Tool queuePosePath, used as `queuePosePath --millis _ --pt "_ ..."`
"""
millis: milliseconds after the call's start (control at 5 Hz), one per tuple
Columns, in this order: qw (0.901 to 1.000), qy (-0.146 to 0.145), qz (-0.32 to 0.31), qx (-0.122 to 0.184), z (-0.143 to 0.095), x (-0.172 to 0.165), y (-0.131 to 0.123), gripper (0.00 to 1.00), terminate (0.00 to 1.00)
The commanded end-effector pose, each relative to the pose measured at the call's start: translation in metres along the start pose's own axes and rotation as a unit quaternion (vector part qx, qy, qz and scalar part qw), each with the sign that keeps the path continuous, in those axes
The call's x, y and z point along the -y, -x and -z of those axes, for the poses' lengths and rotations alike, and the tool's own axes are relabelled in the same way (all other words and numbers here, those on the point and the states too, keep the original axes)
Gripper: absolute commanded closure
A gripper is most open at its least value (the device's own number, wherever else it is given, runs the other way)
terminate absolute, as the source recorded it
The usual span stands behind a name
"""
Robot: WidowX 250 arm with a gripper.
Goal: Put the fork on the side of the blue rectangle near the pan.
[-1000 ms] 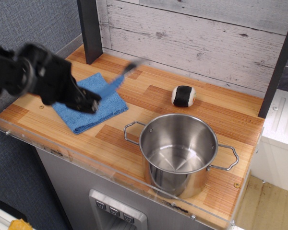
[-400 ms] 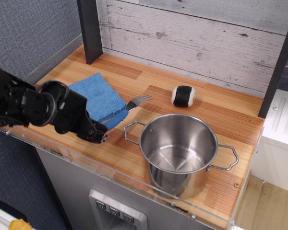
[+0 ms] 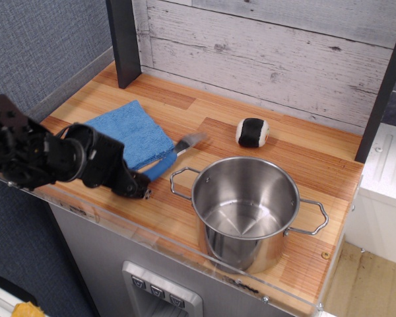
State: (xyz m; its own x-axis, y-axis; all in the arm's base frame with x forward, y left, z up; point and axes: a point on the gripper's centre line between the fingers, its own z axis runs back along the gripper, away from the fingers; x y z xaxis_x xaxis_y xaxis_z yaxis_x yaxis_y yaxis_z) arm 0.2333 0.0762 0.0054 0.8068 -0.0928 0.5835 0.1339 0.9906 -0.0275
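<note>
My gripper (image 3: 140, 185), black and bulky, comes in from the left at the table's front edge and is shut on the handle end of the fork (image 3: 173, 155). The fork's blue handle runs up and to the right, and its grey head points toward the ball. It lies low along the right edge of the light-blue cloth (image 3: 132, 131), between the cloth and the steel pot (image 3: 245, 210). I cannot tell whether it touches the table. The cloth lies flat, its front corner hidden by my arm. The pot stands upright and empty at the front right.
A small black-and-white ball (image 3: 253, 132) lies behind the pot. A dark post (image 3: 124, 39) stands at the back left against the plank wall. A clear plastic lip (image 3: 185, 247) runs along the table's front edge.
My gripper has carried the fork from above the cloth's far side down to its right edge, near the pot. Since 0.4 s ago it has shifted only slightly.
</note>
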Motion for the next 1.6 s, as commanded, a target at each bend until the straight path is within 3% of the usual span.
queuePosePath --millis 0,600,1000,1400 --pt "0.9998 -0.016 0.004 -0.009 -0.005 -0.007 0.001 0.00 0.00" --pt "1.0000 -0.009 0.003 0.000 -0.013 -0.007 -0.005 0.00 0.00" --pt "0.9963 0.010 -0.016 0.084 -0.055 -0.008 -0.034 0.00 0.00" --pt "0.9841 0.013 -0.029 0.175 -0.111 -0.020 -0.058 0.00 0.00"
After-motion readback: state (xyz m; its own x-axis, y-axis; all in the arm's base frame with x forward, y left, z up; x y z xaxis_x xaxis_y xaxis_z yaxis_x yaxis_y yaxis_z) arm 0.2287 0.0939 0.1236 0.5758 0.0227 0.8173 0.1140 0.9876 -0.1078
